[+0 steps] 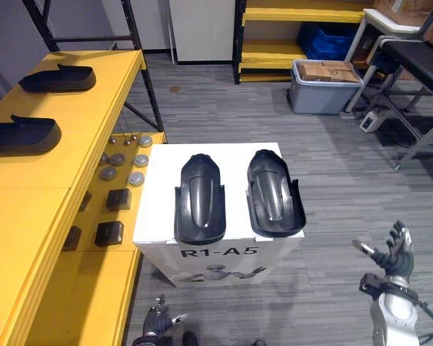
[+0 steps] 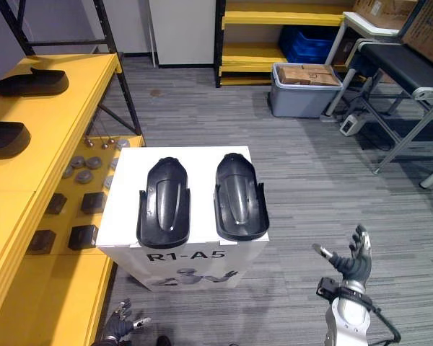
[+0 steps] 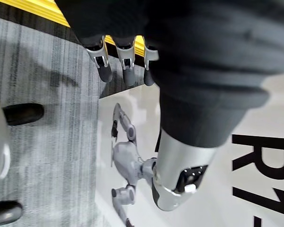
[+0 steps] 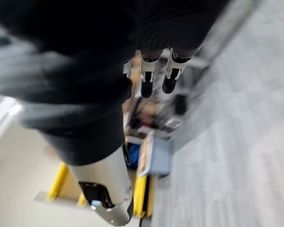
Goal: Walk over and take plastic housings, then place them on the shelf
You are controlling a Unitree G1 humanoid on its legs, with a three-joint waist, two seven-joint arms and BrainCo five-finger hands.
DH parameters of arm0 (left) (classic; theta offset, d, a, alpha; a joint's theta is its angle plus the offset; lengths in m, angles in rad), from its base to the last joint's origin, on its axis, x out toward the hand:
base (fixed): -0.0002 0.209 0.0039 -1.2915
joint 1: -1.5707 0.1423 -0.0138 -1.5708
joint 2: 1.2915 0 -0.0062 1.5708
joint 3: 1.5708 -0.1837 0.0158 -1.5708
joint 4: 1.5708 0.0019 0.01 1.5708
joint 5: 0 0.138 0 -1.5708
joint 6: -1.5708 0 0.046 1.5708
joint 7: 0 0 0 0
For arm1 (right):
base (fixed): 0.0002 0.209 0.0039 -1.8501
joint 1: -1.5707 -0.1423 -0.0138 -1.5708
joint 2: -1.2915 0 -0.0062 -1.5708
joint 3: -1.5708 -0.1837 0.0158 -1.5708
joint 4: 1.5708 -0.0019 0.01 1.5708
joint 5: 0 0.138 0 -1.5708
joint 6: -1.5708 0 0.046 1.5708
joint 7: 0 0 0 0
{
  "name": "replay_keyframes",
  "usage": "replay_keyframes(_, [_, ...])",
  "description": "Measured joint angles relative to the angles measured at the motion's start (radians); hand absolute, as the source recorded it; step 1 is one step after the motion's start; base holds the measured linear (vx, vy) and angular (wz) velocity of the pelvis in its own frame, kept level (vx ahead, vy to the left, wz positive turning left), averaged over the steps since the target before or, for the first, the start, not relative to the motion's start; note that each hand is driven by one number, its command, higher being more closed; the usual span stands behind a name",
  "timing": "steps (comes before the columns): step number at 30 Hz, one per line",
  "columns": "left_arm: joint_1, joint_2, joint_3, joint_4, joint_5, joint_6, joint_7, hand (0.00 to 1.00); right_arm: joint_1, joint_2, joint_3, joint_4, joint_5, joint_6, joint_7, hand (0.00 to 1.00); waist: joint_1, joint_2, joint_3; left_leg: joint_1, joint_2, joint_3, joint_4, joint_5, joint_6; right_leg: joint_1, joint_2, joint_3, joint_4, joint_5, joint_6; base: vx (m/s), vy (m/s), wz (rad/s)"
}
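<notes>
With left hand [image 1: 157, 321] low beside the white printed box [image 1: 155, 209] and right hand [image 1: 395, 252] well apart, both open and empty, could shove the two glossy black plastic housings [image 1: 200, 200] lying atop off its edge.

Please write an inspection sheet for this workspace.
Surface: white box, yellow shelf at its left.
Job's things: left housing and right housing side by side on the box; far housing and near housing on the shelf.
Clutter: grey discs, dark blocks on the shelf's lower level.
Robot hands: left robot hand open, low by the box; right robot hand open over floor; both empty.
Cables: black one at the right arm's wrist, another on the floor by the bench.
Surroundings: grey bin, blue crate, bench.
</notes>
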Motion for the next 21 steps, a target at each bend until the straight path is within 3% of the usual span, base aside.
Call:
replay_keyframes(5, [-0.005,0.008,-0.013,0.0,0.001,-0.002,-0.016,0.0,-0.121,-0.035,0.085,0.042,-0.082,-0.001,0.008,0.0,0.019,0.002,-0.001,-0.013,-0.012,-0.036,-0.003,0.007,0.01,0.002,-0.01,-0.017,-0.011,0.005,0.005,0.0,0.023,0.11])
replay_keyframes(10, [-0.007,0.007,-0.044,0.001,0.001,-0.003,-0.016,0.0,-0.248,-0.032,0.147,0.216,-0.167,0.008,-0.007,0.0,0.045,0.012,0.001,-0.025,-0.015,-0.085,-0.004,0.013,0.018,0.026,-0.009,-0.047,-0.036,0.02,-0.001,0.01,0.004,0.24])
replay_keyframes(21, [-0.011,-0.013,-0.053,0.001,0.0,-0.001,-0.006,0.0,-0.3,0.042,0.125,0.371,-0.299,0.129,-0.114,0.0,0.047,0.028,0.009,-0.025,-0.018,-0.111,-0.022,0.032,0.017,0.032,-0.009,-0.07,-0.034,0.021,-0.002,-0.02,0.004,0.08])
